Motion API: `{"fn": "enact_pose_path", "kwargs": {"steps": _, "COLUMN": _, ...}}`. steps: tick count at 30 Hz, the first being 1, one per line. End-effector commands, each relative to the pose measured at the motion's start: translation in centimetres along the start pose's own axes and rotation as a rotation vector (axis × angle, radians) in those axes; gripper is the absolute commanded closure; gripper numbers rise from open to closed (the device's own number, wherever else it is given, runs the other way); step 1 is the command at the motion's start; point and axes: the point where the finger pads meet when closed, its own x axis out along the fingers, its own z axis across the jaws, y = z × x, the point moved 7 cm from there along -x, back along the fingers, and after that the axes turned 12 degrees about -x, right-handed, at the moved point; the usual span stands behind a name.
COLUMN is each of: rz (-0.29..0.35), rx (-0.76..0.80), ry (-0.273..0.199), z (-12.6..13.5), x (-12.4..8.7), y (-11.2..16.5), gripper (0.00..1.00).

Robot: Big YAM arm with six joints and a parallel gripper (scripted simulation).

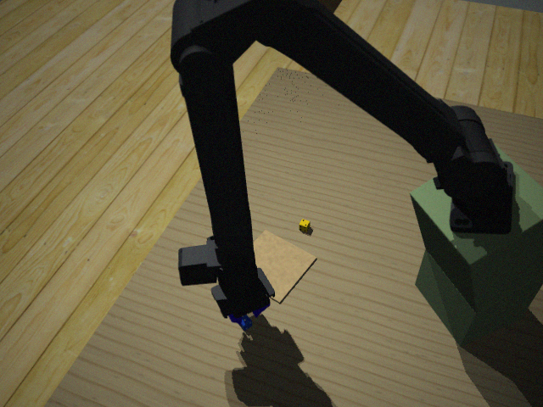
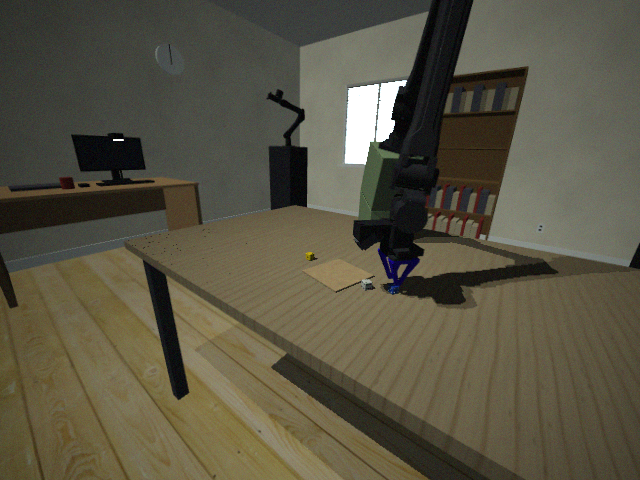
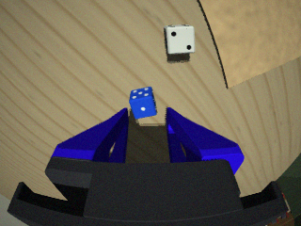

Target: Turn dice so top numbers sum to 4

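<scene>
We judge the blue die [image 3: 143, 101], lying off the mat [image 3: 263, 19] just past the tips of our gripper's [image 3: 147, 116] part-spread, empty fingers, light, hard and slick (quick to tumble), best pinched squarely across opposite flat faces
</scene>
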Motion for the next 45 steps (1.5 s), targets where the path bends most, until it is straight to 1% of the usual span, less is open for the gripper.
{"fn": "enact_pose_path", "kwargs": {"steps": 1, "rz": -0.011, "rx": 0.002, "ry": -0.013, "z": 0.7, "x": 0.6, "y": 0.1, "gripper": 0.66}}
{"fn": "enact_pose_path", "kwargs": {"steps": 9, "rz": -0.01, "rx": 0.002, "ry": -0.012, "z": 0.6, "x": 1.8, "y": 0.1, "gripper": 0.66}}
{"fn": "enact_pose_path", "kwargs": {"steps": 11, "rz": -0.01, "rx": 0.002, "ry": -0.012, "z": 0.6, "x": 1.8, "y": 0.1, "gripper": 0.66}}
{"fn": "enact_pose_path", "kwargs": {"steps": 12, "rz": -0.027, "rx": 0.004, "ry": -0.035, "z": 1.4, "x": 1.0, "y": -0.6, "gripper": 0.66}}
{"fn": "enact_pose_path", "kwargs": {"steps": 14, "rz": -0.011, "rx": 0.005, "ry": -0.011, "z": 0.5, "x": 2.2, "y": 0.0, "gripper": 0.66}}
{"fn": "enact_pose_path", "kwargs": {"steps": 19, "rz": -0.009, "rx": 0.003, "ry": -0.011, "z": 0.5, "x": 2.6, "y": 0.1, "gripper": 0.66}}
{"fn": "enact_pose_path", "kwargs": {"steps": 23, "rz": -0.024, "rx": 0.002, "ry": -0.032, "z": 1.3, "x": 1.8, "y": -0.3, "gripper": 0.66}}
{"fn": "enact_pose_path", "kwargs": {"steps": 45, "rz": -0.021, "rx": 0.002, "ry": -0.027, "z": 1.2, "x": 1.8, "y": -0.3, "gripper": 0.66}}
